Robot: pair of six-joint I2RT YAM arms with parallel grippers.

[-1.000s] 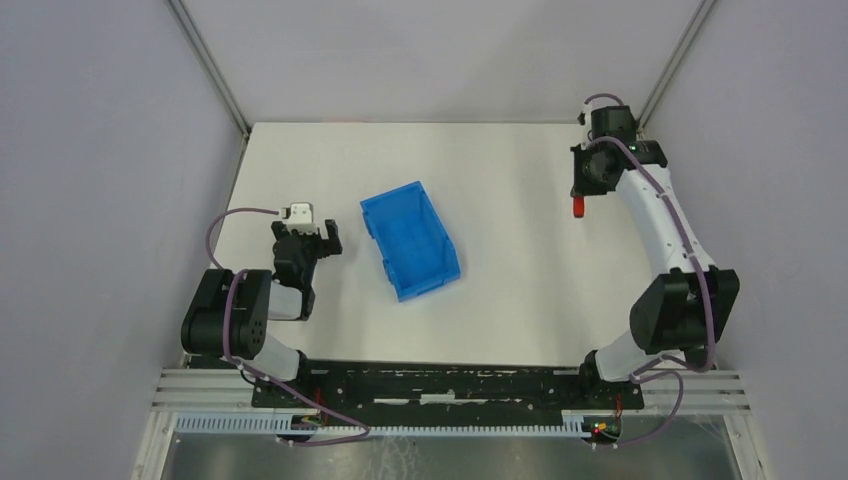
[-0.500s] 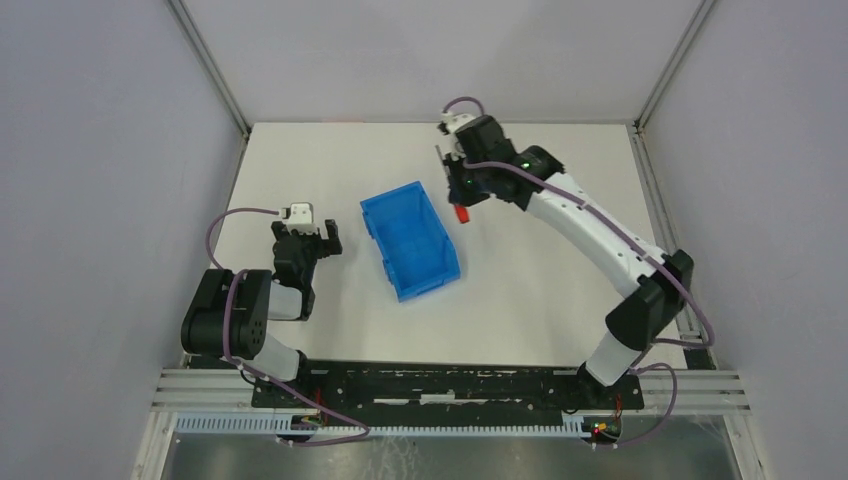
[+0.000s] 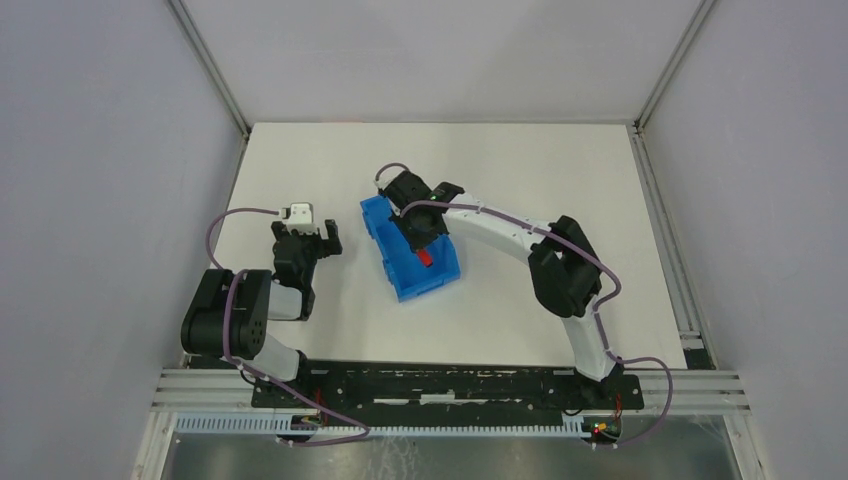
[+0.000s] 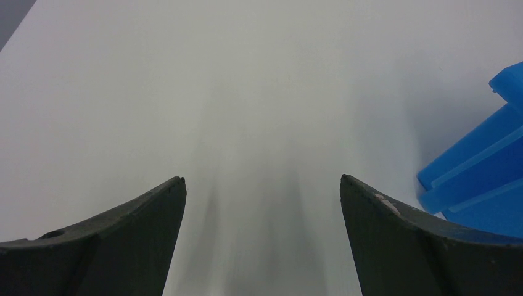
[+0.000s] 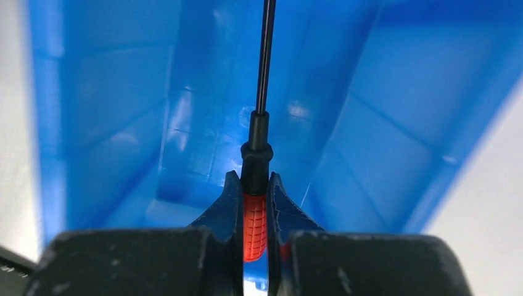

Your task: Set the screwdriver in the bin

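The right hand point(image 5: 254, 185) is clamped on the small screwdriver with the red bumpy handle and thin black shaft point(image 5: 257, 148). Its two dark fingers point(image 5: 229, 203) squeeze the red handle from both sides. The black shaft sticks out past them and points roughly level across above the bright blue plastic bin with tall walls point(image 5: 92, 135). From above, this hand hangs over the middle of the bin, and a bit of red shows inside the blue walls. I cannot tell how high the screwdriver is above the bin floor. The bin sits at a slant near the middle of the white worktop point(image 3: 560, 180). The left hand point(image 4: 262, 179) is off to the bin's left side, near it but not touching. Its fingers are wide apart with nothing between them. It looks like the carrying part is done and the letting-go part is up now. The next move should be simple: the right hand spreads its fingers so the screwdriver drops inside. Going a little lower first might help, so the screwdriver lands softly and does not bounce out over the low end.
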